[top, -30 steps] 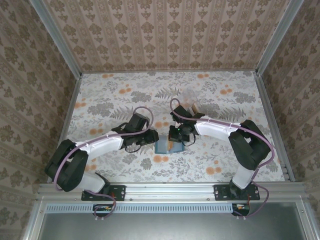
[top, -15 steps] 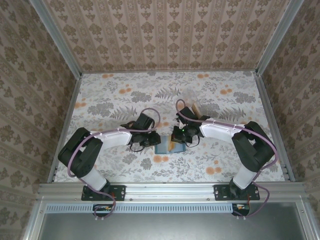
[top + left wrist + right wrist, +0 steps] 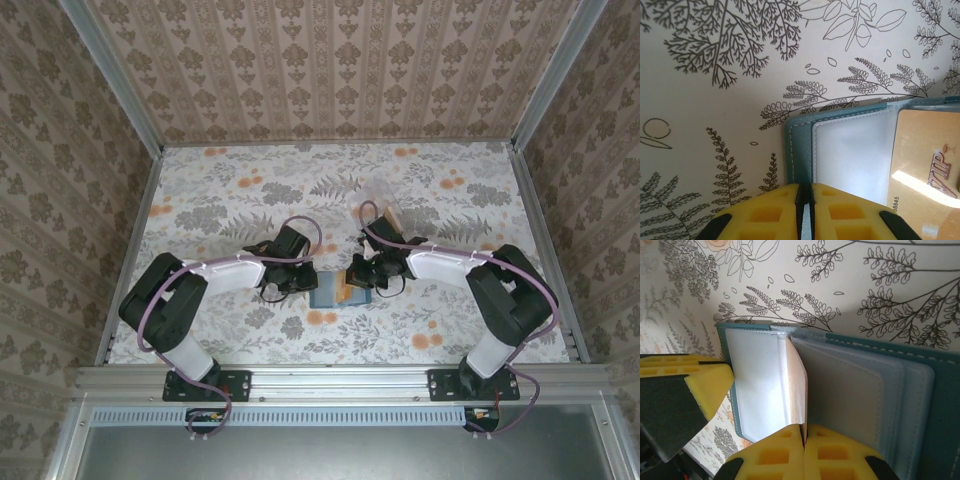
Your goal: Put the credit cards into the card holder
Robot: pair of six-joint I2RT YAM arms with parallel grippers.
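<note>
Arms: both reach in from the near rail and meet low over the middle of the flowered table [image 3: 230, 200].
Left gripper [image 3: 303, 281]: down at the card holder's left edge. Seen from its own wrist, the yellow fingers [image 3: 765, 212] are drawn almost together with only a thin pale slit between them, nipping the teal border where it runs in under the tips.
Card holder [image 3: 326, 293]: lies open on the table under the two grippers. It has a teal rim, a clear pocket on the face the left gripper has hold of, and grey and pale-blue pockets on the other face.
Right gripper [image 3: 362, 277]: over the holder's fold, fingers pressed tight together on a tan card [image 3: 925, 155].
Tan card: glossy, marked "VIP", standing tilted along the holder's fold beside the clear pocket.
Loose cards [image 3: 389, 214]: farther back on the table, well apart from the holder; too small to make out.
Walls [image 3: 330, 70]: patterned paper around the table.
</note>
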